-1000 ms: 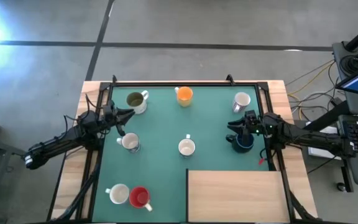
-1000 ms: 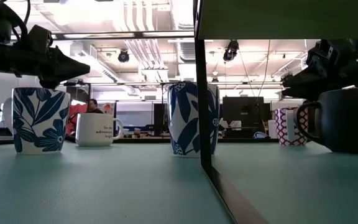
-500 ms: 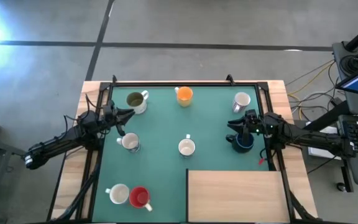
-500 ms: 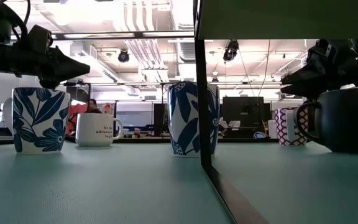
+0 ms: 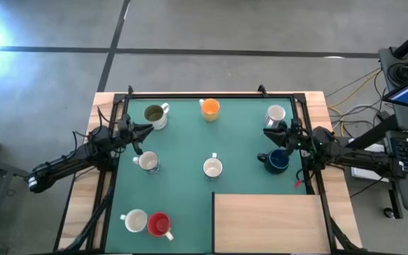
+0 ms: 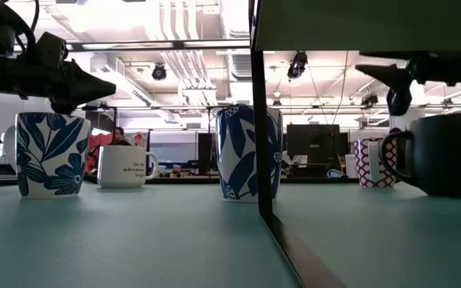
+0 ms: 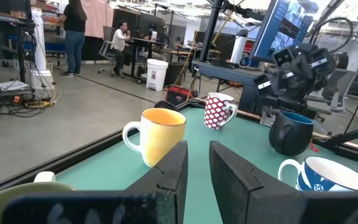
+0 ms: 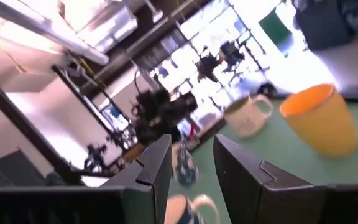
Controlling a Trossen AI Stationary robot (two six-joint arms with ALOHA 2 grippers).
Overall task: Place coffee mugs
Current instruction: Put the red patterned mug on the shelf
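Eight mugs stand on their bases on the green mat (image 5: 190, 191). At the far edge are the olive-inside mug (image 5: 154, 115), the orange mug (image 5: 210, 108) and a white patterned mug (image 5: 275, 114). Two white mugs (image 5: 148, 162) (image 5: 212, 168) sit mid-table. Another white mug (image 5: 134, 221) and the red mug (image 5: 159, 224) are near the front left. The dark blue mug (image 5: 278, 161) (image 6: 446, 156) stands free at the right. My right gripper (image 5: 269, 127) (image 8: 191, 146) hovers open between it and the patterned mug. My left gripper (image 5: 147, 129) (image 7: 197, 149) waits slightly open beside the olive-inside mug.
A wooden board (image 5: 268, 223) covers the mat's near right corner. A black frame (image 5: 211, 95) rims the mat, and its upright post (image 6: 258, 120) crosses the low view. Bare mat lies between the middle mugs and the far row. People stand in the room beyond.
My right gripper has risen from just above the dark blue mug and moved toward the table's far edge, ending near the patterned white mug. The dark blue mug stays upright where it was.
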